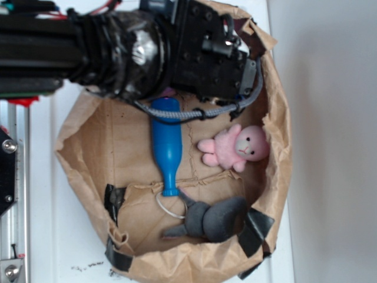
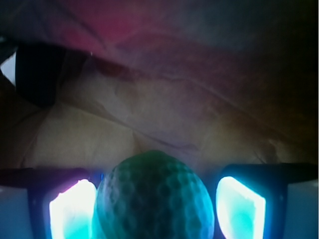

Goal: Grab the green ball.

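The arm reaches low into the top end of the brown paper bag point(image 1: 76, 147), whose crumpled walls rise close on every side, leaving open floor left of the toys and between the bottle and the pink plush. In the wrist view the green ball point(image 2: 154, 199) sits between the 2 fingers of the gripper point(image 2: 155, 206); whether they press it I cannot tell. The bag also holds 1 blue bottle point(image 1: 166, 144), 1 pink plush point(image 1: 235, 147) and 1 grey plush point(image 1: 209, 221).

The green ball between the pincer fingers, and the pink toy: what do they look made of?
Green ball: looks like hard plastic or rubber, matte, with a regular dimpled grid like a golf ball; I can't tell which. Pink toy: soft plush fabric, fuzzy edges and stuffed rounded limbs.
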